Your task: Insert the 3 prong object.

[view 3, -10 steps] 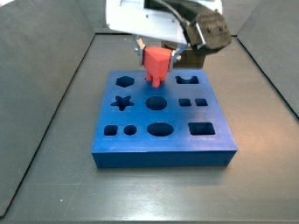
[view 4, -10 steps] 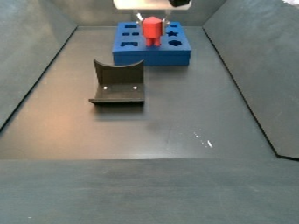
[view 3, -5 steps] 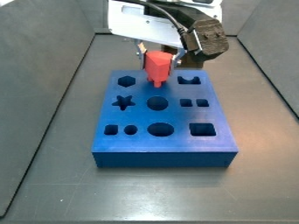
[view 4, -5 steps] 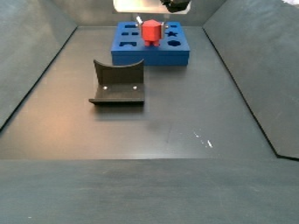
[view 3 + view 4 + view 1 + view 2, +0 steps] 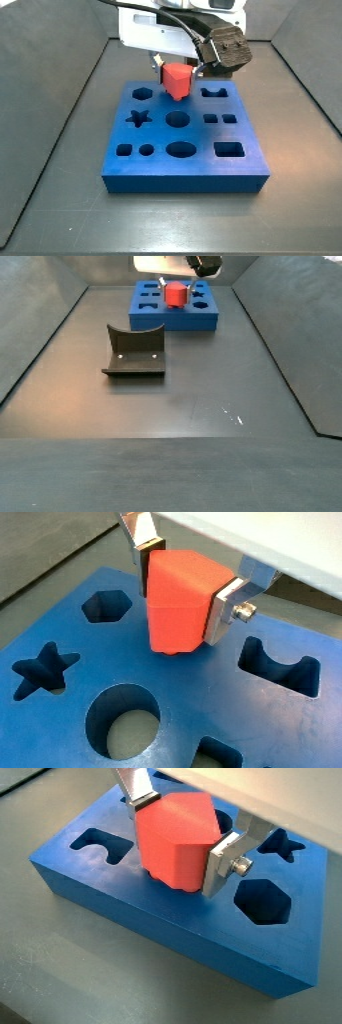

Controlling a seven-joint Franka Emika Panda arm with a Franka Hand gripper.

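My gripper (image 5: 183, 594) is shut on the salmon-red 3 prong object (image 5: 178, 602), held upright with its lower end at or just above the top of the blue board (image 5: 267, 722). The prongs are hidden beneath the block. In a wrist view (image 5: 174, 843) the object stands over the board (image 5: 160, 918) between the silver fingers (image 5: 221, 863). In a side view the object (image 5: 175, 80) is over the board's far middle (image 5: 181, 165), under the gripper (image 5: 177, 66). In a side view the object (image 5: 174, 294) stands on the board (image 5: 171, 316) at the far end.
The board has cut-outs: a hexagon (image 5: 104, 607), a star (image 5: 38, 675), a round hole (image 5: 131, 719) and an arch slot (image 5: 278, 667). A dark grey curved block (image 5: 134, 351) stands mid-floor. Grey walls (image 5: 54, 120) enclose the floor.
The gripper with the red object has moved slightly lower onto the board. The curved block has not moved.
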